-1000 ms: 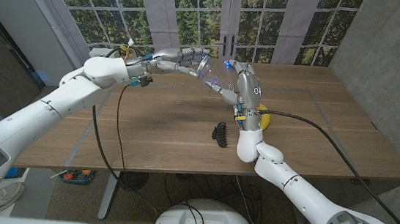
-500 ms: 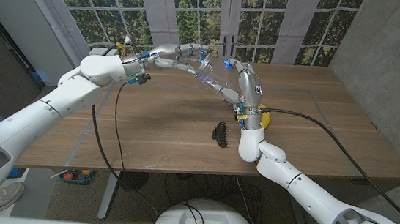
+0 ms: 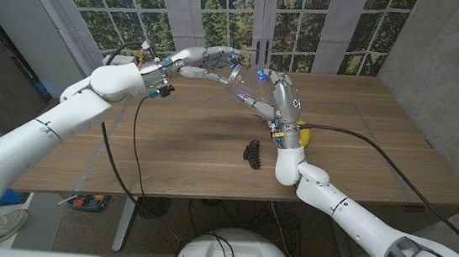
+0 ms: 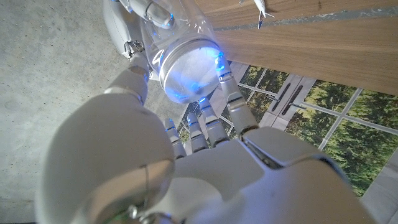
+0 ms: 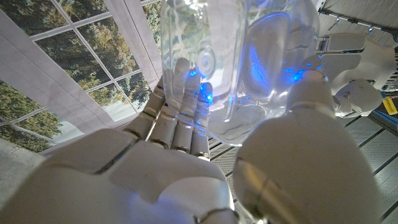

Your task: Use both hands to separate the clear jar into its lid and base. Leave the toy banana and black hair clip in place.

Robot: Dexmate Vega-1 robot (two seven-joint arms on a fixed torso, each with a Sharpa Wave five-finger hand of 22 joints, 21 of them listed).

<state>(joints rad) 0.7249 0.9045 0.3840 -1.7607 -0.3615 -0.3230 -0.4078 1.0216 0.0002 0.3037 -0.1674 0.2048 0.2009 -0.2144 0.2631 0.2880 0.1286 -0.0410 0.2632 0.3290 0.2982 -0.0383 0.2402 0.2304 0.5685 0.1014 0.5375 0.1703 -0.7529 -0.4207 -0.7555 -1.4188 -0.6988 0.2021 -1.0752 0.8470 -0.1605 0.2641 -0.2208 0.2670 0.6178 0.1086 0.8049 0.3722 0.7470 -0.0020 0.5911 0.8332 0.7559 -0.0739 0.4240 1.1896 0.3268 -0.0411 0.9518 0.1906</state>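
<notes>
Light came from above the tabletop (image 3: 194, 142) — even and fairly bright, with no hard glare on the wood. Soft shadows lay under the arms, darkest near the tabletop's middle. The head view was sharp at centre, and straight lines bowed toward the edges from wide-angle distortion. In both wrist views the near robot hand was a pale, out-of-focus mass — left robot hand (image 4: 186, 168), right robot hand (image 5: 186, 162). Blue light glowed on the fingertips and scattered through the clear jar (image 5: 242, 62); its lid (image 4: 186, 65) showed a blue-white sheen. The jar's wall warped whatever showed through it.
</notes>
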